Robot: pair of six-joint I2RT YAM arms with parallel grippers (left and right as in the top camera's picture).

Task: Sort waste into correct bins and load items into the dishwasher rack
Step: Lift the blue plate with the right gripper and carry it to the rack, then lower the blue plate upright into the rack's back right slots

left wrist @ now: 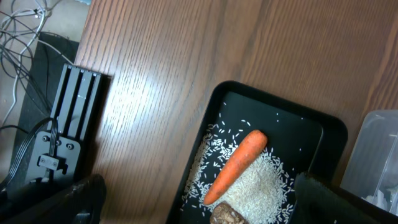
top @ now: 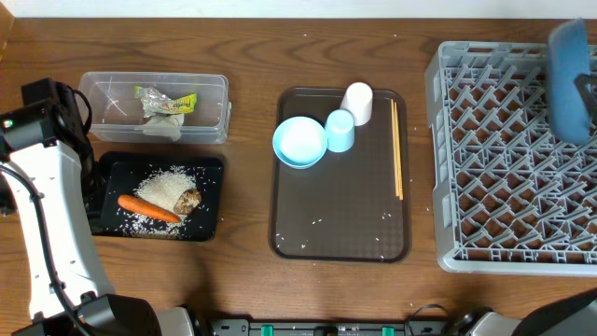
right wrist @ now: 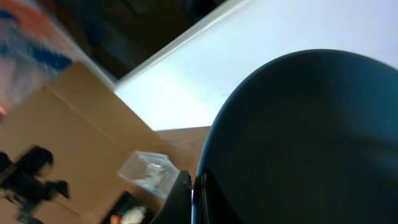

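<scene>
My right gripper [right wrist: 194,198] is shut on the rim of the large dark-blue plate [right wrist: 298,137], held on edge above the far right of the grey dishwasher rack [top: 504,168]; the plate shows in the overhead view [top: 571,79]. My left gripper [left wrist: 205,208] is open over the black tray [top: 210,168], which holds the carrot [left wrist: 239,163], rice [top: 168,184] and a brown lump [top: 189,200]. The clear tub [top: 103,89] holds the snack wrapper [top: 173,100] and tissue [top: 163,119]. The white bowl is out of view.
The dark brown serving tray [top: 340,224] carries a light-blue bowl [top: 299,142], a light-blue cup [top: 340,131], a white cup [top: 357,103] and chopsticks [top: 397,149]. A few rice grains lie on it. The left arm's base and cables [left wrist: 56,143] sit in front of the black tray.
</scene>
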